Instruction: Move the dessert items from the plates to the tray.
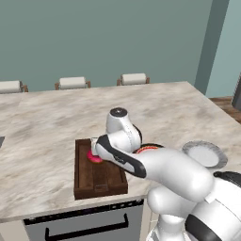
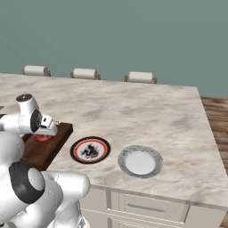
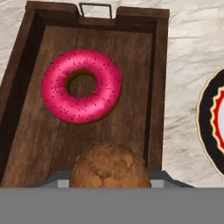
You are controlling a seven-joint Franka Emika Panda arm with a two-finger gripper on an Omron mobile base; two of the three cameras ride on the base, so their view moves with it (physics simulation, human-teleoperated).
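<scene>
The pink-frosted doughnut (image 3: 81,85) lies on the slatted floor of the dark wooden tray (image 3: 131,87), toward its handle end. My gripper (image 3: 110,183) hovers just above the tray, shut on the small brown cookie lump (image 3: 109,168). From the left base view the gripper (image 1: 94,148) sits over the tray (image 1: 101,181) beside the doughnut (image 1: 94,157). The red-ringed plate (image 2: 90,150) and the plain pale plate (image 2: 140,161) stand bare to the tray's right (image 2: 46,149).
The marble island counter (image 2: 147,116) stretches wide behind the tray. Three chair backs (image 2: 84,73) line its far edge. The tray sits near the front edge, above a dark oven front (image 1: 84,223). My own arm hides part of the red-ringed plate (image 1: 149,148).
</scene>
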